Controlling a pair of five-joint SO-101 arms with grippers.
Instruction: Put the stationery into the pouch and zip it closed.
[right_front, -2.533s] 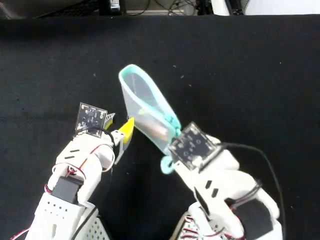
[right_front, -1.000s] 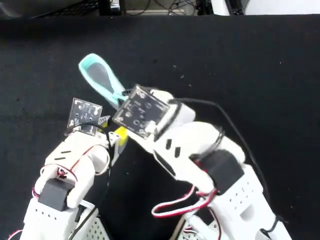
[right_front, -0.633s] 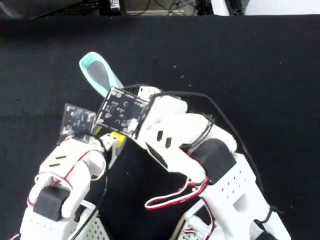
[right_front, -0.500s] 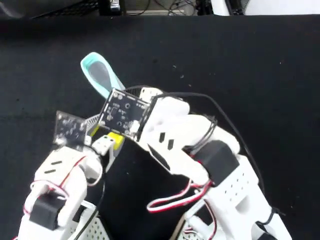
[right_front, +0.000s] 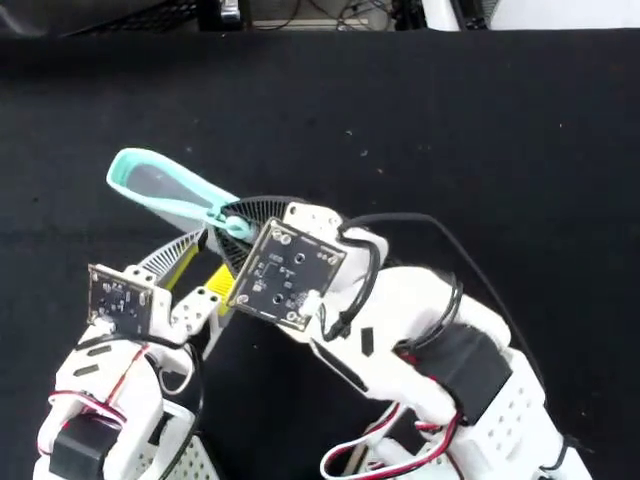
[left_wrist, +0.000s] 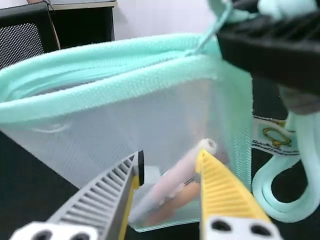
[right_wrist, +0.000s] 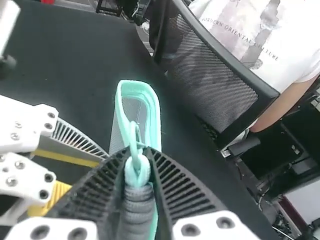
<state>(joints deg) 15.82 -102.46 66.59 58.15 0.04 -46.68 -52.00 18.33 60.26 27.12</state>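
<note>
The pouch (right_front: 160, 185) is clear mesh with a mint-green zipper rim, and it hangs tilted above the black table. My right gripper (right_front: 237, 222) is shut on the mint zipper pull (right_wrist: 135, 167) at one end of the rim. From the right wrist, the pouch (right_wrist: 137, 105) runs away from the black fingers. My left gripper (left_wrist: 169, 160) is open just below, and its grey and yellow fingers are in front of the pouch's mesh side. Pink and orange pens (left_wrist: 175, 185) lie inside the mesh. The left gripper (right_front: 195, 270) sits near the left arm's base.
Black cloth covers the table (right_front: 480, 150), with open room to the right and at the back. The table's far edge (right_front: 320, 30) runs along the top. A mint carry loop (left_wrist: 280, 190) dangles beside the pouch. A mesh chair (right_wrist: 215, 85) stands beyond the table.
My right gripper has dragged the zipper pull leftward, swinging the pouch over to the left. The left arm has risen a little and its fingers have stayed apart.
</note>
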